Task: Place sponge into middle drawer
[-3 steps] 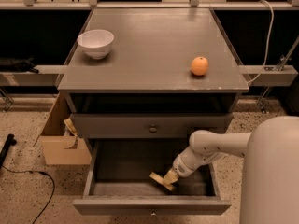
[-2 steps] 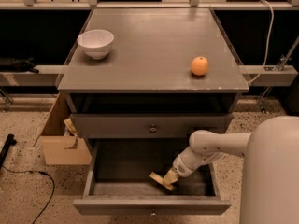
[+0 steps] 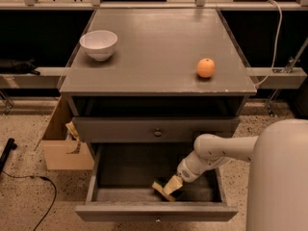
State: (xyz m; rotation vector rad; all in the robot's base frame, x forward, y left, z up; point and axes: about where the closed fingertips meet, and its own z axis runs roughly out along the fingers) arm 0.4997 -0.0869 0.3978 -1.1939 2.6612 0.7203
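The middle drawer (image 3: 110,196) is pulled open below the cabinet top, showing its grey floor and side walls. My gripper (image 3: 169,186) reaches down into it from the right, low over the floor near the front wall. It is opening at the sponge (image 3: 159,188), whose yellow foam shows at the fingertips; the sponge sits at or just above the drawer floor. The dark green face is mostly hidden.
A white bowl (image 3: 98,44) and an orange fruit (image 3: 205,68) sit on the cabinet top (image 3: 154,47). A shut drawer with a knob (image 3: 157,132) is above the open one. A cardboard box (image 3: 65,143) stands at the left; a black cable (image 3: 33,186) lies on the floor.
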